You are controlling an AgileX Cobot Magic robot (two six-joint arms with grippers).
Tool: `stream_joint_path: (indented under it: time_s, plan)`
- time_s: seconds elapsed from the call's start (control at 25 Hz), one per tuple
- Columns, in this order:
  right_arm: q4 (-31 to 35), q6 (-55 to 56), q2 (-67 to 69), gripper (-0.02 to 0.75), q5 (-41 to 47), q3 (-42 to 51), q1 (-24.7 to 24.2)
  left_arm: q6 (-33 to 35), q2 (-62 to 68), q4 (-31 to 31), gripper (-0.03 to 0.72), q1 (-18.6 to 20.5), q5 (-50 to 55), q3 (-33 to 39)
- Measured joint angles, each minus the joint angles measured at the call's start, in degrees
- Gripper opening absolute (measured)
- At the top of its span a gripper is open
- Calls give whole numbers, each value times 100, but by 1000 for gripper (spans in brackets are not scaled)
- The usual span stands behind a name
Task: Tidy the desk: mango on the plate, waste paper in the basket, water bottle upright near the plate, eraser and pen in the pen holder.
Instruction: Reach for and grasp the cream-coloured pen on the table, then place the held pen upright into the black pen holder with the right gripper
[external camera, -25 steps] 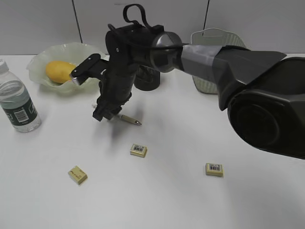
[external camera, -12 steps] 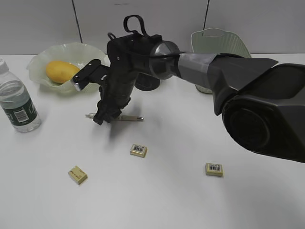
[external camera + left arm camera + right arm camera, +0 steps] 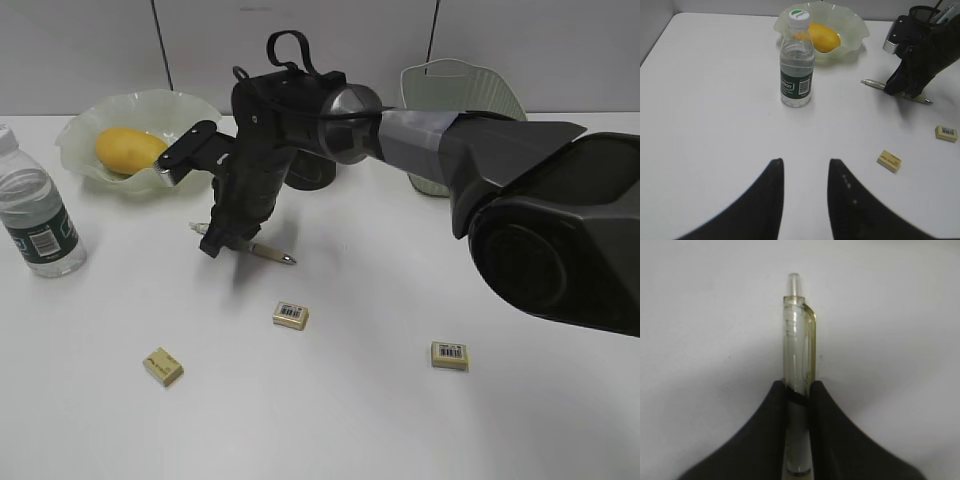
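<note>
My right gripper (image 3: 222, 240) reaches across to the left half of the desk (image 3: 360, 420) and is shut on a clear pen (image 3: 268, 252). The pen lies nearly level on the desk. In the right wrist view the pen (image 3: 799, 350) sticks out ahead of the shut gripper (image 3: 799, 390). The mango (image 3: 128, 148) lies in the plate (image 3: 80, 128). The water bottle (image 3: 35, 215) stands upright at the left. The pen holder (image 3: 312, 176) is half hidden behind the right arm. The basket (image 3: 460, 88) stands at the back right. My left gripper (image 3: 805, 162) is open and empty over bare desk. No waste paper shows.
Three small yellow erasers lie on the desk: one (image 3: 290, 315) in front of the pen, one (image 3: 163, 367) at front left, one (image 3: 450, 355) at front right. The right arm's bulky body (image 3: 540, 200) fills the right side. A grey wall runs along the back.
The right gripper has closed on the pen and shifted slightly down and to the right. The pen has turned a little on the desk. The left gripper's earlier state is not shown.
</note>
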Motion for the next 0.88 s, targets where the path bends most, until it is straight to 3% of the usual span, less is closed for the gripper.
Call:
stream_joint_path:
  time_s: [0.36, 0.68, 0.88]
  plan:
    - [154, 43, -71, 113, 1002, -793, 0, 0, 0, 0, 233, 0, 0, 0]
    - [333, 250, -966, 113, 1125, -873, -56, 0, 0, 0, 233, 0, 0, 0]
    - [444, 276, -1591, 113, 1148, -878, -375, 0, 0, 0, 233, 0, 0, 0]
